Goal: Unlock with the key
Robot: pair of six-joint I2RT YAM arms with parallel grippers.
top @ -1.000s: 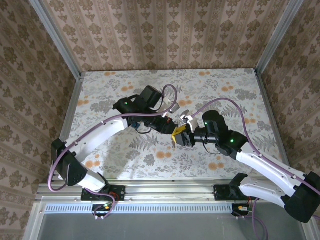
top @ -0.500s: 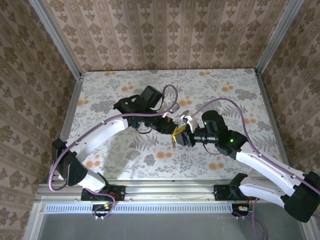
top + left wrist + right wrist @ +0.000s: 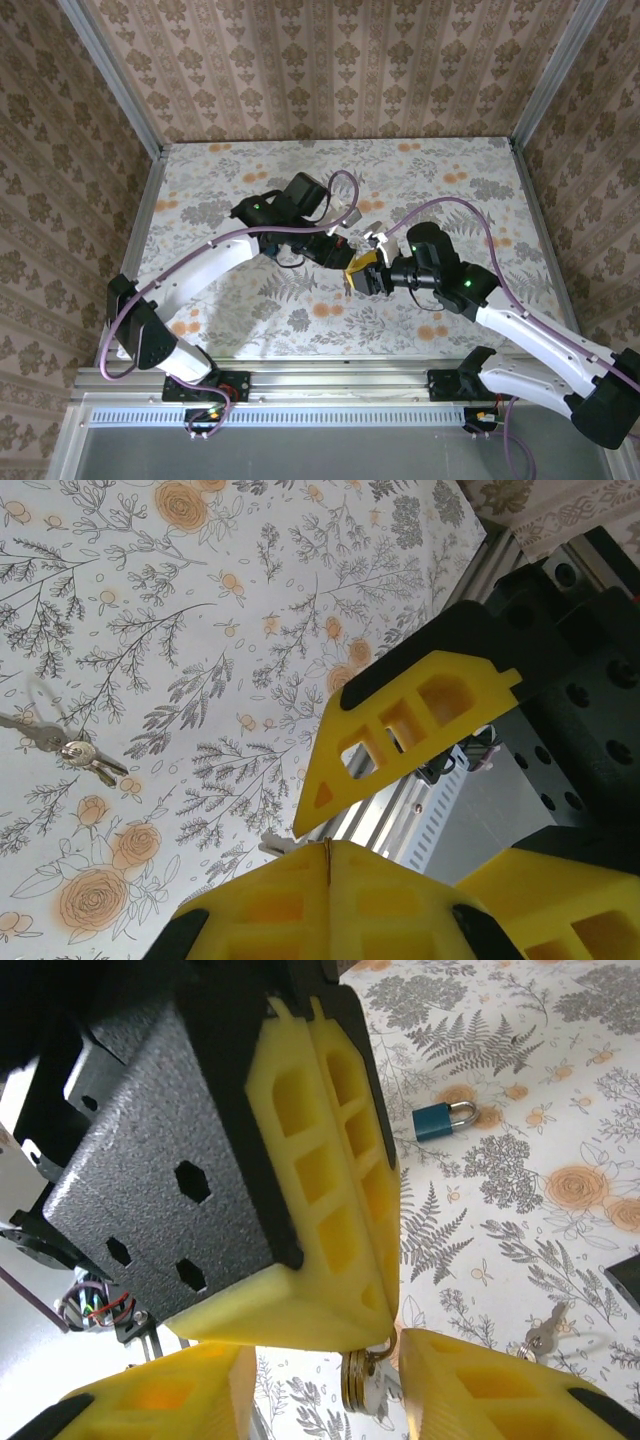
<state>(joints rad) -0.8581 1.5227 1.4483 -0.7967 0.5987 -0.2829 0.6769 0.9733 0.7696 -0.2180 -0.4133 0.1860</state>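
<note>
Key (image 3: 362, 1385) is up in the air, hanging from the tip of the left gripper (image 3: 380, 1305), whose yellow jaws are clamped on it. It sits over the middle of the table (image 3: 450, 180), a bit toward the near edge. From overhead I see both grippers meeting there tip to tip, left gripper (image 3: 345, 255) against right gripper (image 3: 362, 272). Right gripper (image 3: 328, 1360) has its jaws apart, one on each side of the hanging key. I can't tell whether either pad touches it. Blue padlock (image 3: 445, 1120) lies flat on the table beyond the left gripper, shackle closed. I can't place it against the table edges. A spare set of keys (image 3: 75, 750) lies loose on the table.
</note>
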